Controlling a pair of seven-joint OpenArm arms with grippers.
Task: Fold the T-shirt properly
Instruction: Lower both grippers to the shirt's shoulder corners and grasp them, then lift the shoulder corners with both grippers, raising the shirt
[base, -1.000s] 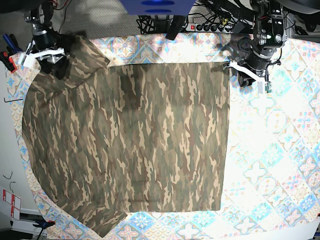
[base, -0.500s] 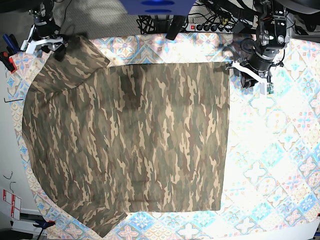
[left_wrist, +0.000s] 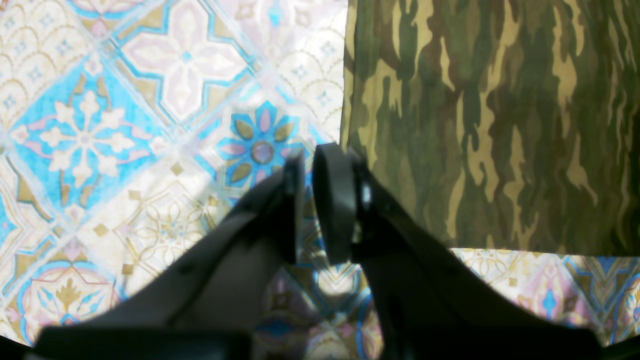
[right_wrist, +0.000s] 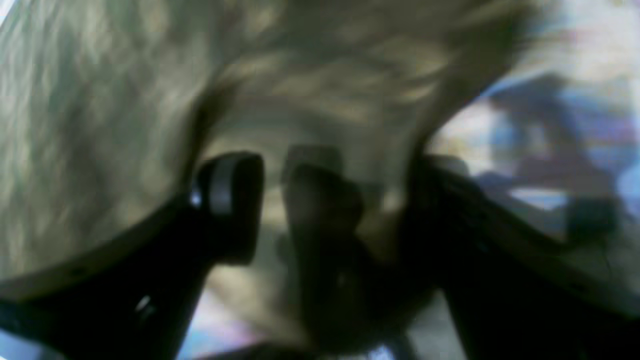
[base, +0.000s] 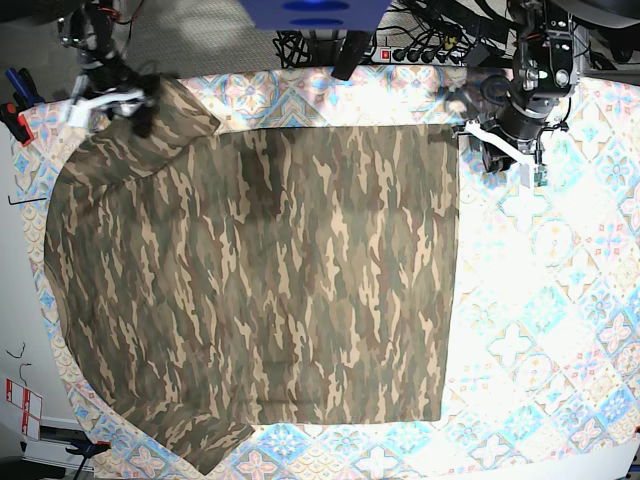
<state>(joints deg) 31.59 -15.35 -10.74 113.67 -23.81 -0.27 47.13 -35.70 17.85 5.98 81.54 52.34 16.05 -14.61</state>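
Base view: T-shirt (base: 250, 290) lies flat across the tablecloth (base: 560, 300). Left gripper (base: 478, 130) at two o'clock, jaws nearly together, empty. Right gripper (base: 125, 105) at ten o'clock gapes over the sleeve.

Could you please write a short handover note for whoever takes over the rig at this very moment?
Left gripper: nearly closed, empty, over the tablecloth just off the T-shirt's hem corner.
Right gripper: jaws apart at the sleeve in the far corner; the blurred wrist view does not show whether cloth is pinched.
T-shirt: spread flat over the tablecloth, hem toward the left arm, sleeves toward the right arm.
Done: shirt laid out, no fold visible.
Left: all folds.
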